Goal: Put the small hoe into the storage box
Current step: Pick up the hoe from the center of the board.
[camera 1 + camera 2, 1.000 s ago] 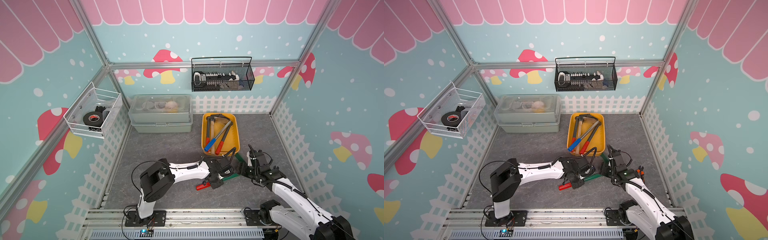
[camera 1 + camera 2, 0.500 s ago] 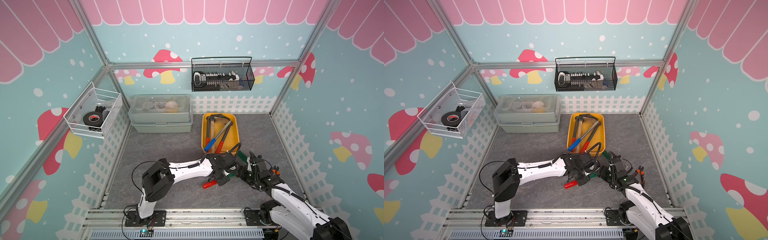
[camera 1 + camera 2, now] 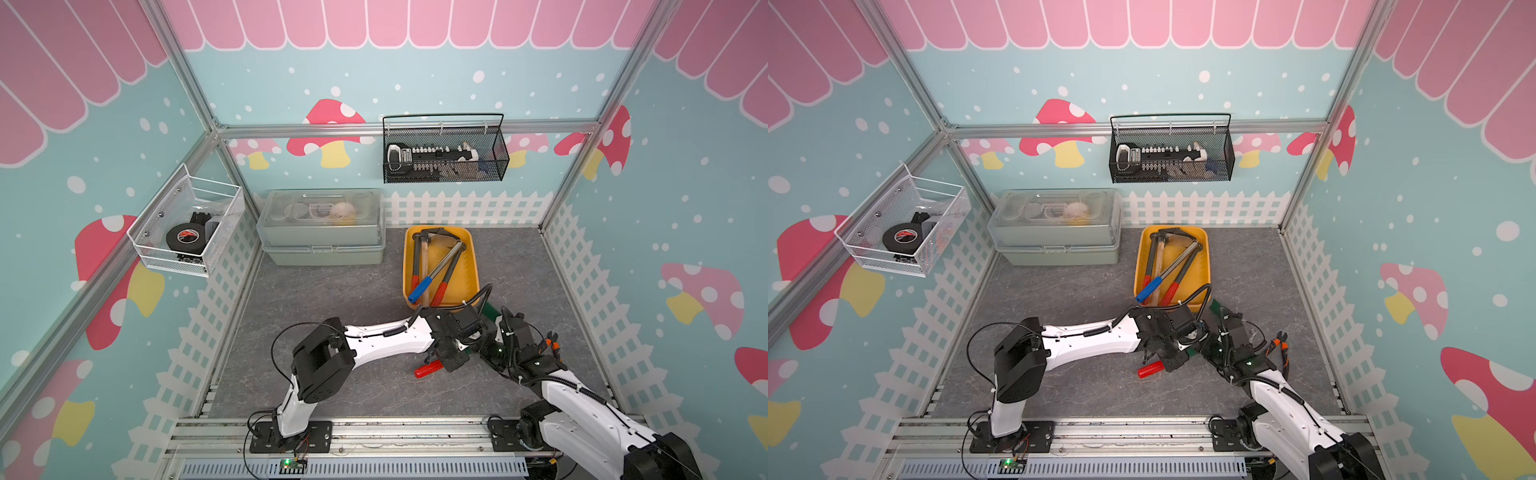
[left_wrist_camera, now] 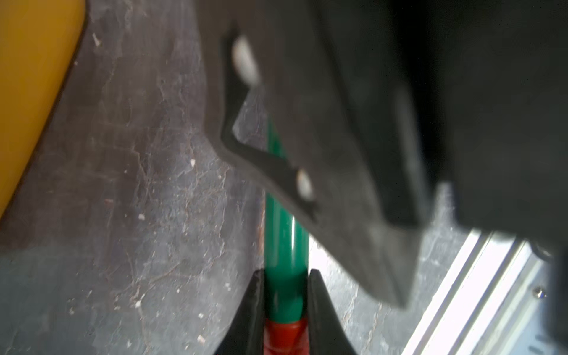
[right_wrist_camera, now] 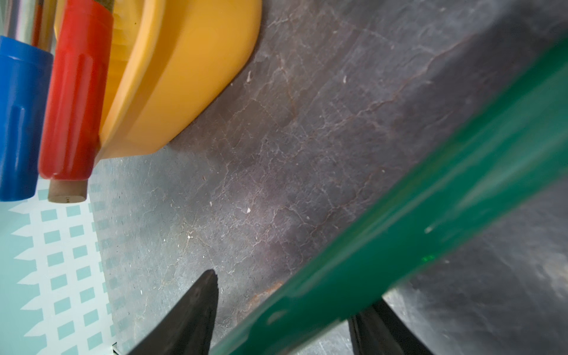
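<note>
left wrist view: left gripper (image 4: 285,273) clamps the green shaft of the small hoe (image 4: 284,239), while right gripper (image 5: 292,292) straddles it, jaws apart.

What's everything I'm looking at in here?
small hoe: one, green shaft with red grip, held in the left gripper
shallow yellow plastic storage box: one, mid-floor beyond the hoe
long-handled tools: several, blue, red and wooden handles, inside the storage box
grey-green lidded case: one, back left of the floor
black wire-mesh basket: one, back wall, small items inside
white wire basket: one, left wall, holding a black tape roll
orange-and-black pliers: one, on the floor, front right
robot arms: two, white and black, based in front
left gripper: black, shut on the small hoe
right gripper: black, open around the hoe's shaft
</note>
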{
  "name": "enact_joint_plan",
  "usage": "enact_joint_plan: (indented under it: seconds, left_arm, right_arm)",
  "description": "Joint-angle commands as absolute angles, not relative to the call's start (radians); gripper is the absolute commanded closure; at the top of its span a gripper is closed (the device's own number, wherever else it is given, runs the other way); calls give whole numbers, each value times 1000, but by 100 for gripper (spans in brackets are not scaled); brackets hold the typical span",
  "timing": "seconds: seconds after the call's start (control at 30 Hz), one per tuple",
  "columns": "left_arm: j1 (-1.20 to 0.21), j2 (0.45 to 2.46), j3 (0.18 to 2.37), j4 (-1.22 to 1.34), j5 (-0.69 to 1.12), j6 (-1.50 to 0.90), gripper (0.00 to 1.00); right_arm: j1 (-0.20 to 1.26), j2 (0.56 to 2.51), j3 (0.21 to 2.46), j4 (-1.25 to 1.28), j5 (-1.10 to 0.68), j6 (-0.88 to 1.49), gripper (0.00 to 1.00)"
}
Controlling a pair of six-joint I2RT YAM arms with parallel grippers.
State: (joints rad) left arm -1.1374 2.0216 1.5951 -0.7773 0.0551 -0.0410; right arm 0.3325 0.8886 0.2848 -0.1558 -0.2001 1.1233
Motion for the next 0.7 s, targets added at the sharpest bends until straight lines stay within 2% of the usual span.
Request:
enact_joint_plan:
  seconds: [0.0,0.37,0.67]
  left_arm:
    - [-1157,2047,1641,-766,97,-38,100]
    - [-1173,2092,1687,-764,120,-55,100]
    - [-1188,2125,1700,-753,141,-71,100]
  right_arm:
    - [330,882,267,-101,-194,1168,35]
    - [329,868,233,-41,-162,1262,40]
    - [330,827,178,-23,-132,1309,57]
